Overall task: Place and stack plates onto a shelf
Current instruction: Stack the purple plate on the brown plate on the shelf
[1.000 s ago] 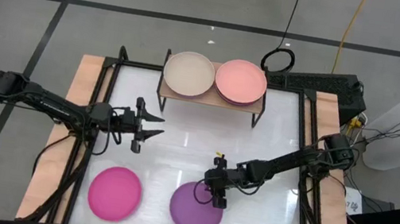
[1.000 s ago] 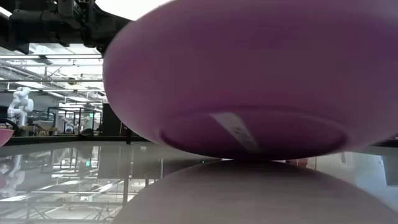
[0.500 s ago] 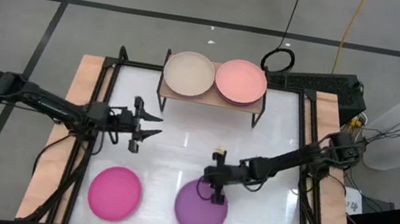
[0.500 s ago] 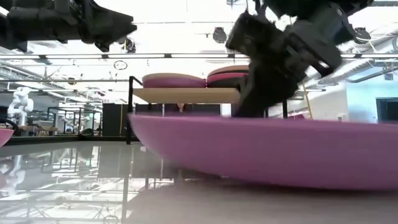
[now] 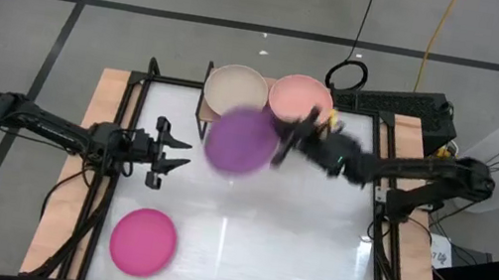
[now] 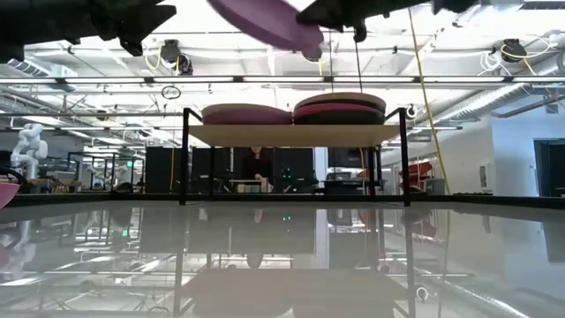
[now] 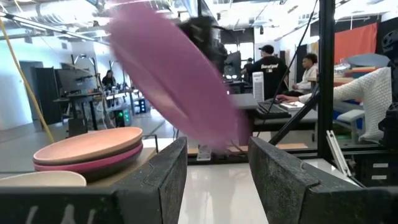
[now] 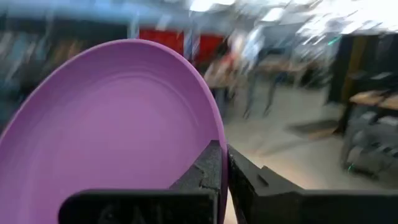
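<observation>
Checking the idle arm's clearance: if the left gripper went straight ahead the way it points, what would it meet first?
Probably nothing on the table: the left gripper points across bare table. The purple plate shows ahead in its wrist view but hangs higher, held by the right gripper; depth is unclear.

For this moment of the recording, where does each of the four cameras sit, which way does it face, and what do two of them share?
High: above the table, looking straight down; both arms, the left gripper waiting open at the left, the right gripper carrying the purple plate by the shelf.
Low: at table-top height, facing the shelf; both arms along the top edge.
Left wrist: on the left arm, facing the shelf past its own fingers.
Right wrist: on the right arm, its fingers clamping the plate's rim.
Shared: the left wrist and low views both show the purple plate in the air.
</observation>
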